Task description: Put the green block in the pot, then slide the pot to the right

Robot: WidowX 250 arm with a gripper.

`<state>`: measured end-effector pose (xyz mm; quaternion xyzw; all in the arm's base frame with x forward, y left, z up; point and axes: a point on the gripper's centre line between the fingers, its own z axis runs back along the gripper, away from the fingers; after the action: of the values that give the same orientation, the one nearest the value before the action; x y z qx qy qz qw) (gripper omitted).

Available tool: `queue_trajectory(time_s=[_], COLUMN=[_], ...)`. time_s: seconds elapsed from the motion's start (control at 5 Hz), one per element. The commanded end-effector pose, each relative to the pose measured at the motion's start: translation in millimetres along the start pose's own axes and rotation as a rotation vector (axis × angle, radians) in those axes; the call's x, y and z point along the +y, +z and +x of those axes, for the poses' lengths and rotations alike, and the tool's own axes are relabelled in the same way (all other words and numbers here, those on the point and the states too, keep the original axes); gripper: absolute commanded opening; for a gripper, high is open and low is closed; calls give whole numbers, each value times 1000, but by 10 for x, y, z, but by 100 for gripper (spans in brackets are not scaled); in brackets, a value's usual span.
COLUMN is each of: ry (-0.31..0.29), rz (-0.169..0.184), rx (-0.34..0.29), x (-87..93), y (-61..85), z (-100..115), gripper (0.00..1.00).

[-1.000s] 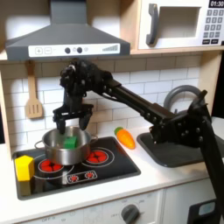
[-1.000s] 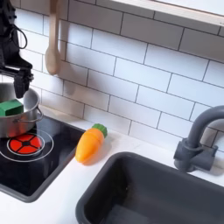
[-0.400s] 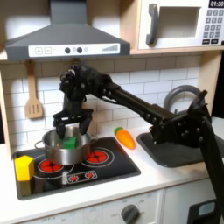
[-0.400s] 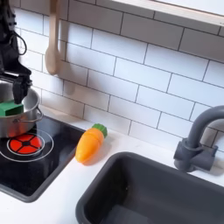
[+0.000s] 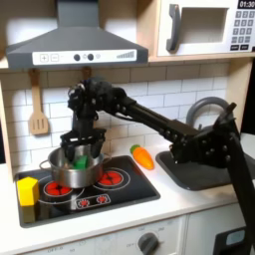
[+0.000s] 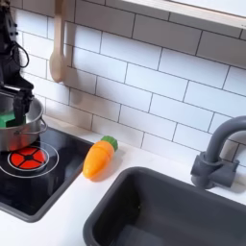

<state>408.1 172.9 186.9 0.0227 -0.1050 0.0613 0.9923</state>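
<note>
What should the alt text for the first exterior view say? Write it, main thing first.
A black robot arm's gripper reaches down over a silver pot on a toy stove, a green block at its fingertips. A yellow block sits at the view's left, a carrot at its right.

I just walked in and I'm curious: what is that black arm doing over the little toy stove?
The arm's gripper hangs over the silver pot on the stovetop. The green block sits in the pot, between the fingers; whether they grip it is unclear. A yellow block and a carrot lie nearby.
</note>
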Motion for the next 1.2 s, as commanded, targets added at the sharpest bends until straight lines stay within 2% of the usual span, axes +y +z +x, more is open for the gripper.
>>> queue_trajectory(time_s=[0.0, 0.6, 1.0], ry=[-5, -31, -46], rz=[-7, -17, -37], rx=[17, 34, 66], x=[-13, -77, -154], y=[-50, -94, -199], z=[-39, -71, -150], gripper=[100, 100, 100])
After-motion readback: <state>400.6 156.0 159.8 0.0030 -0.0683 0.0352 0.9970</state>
